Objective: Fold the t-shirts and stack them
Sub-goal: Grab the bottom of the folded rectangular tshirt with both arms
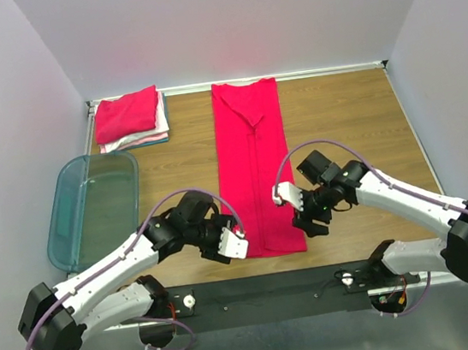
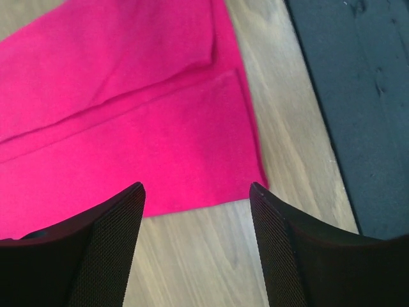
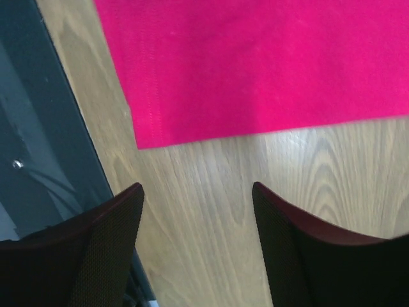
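T-shirt (image 1: 255, 168) in red-pink lies as a long strip on the worktop (image 1: 348, 125), running away from both arms, its near hem corners just ahead of the spread left jaws and right jaws.

Bright red-pink is being shown by the spread t-shirt (image 1: 254, 164); red-pink over white and teal by the stack (image 1: 130, 118); translucent teal by the bin (image 1: 92, 209); wood grain by the table (image 1: 348, 121).
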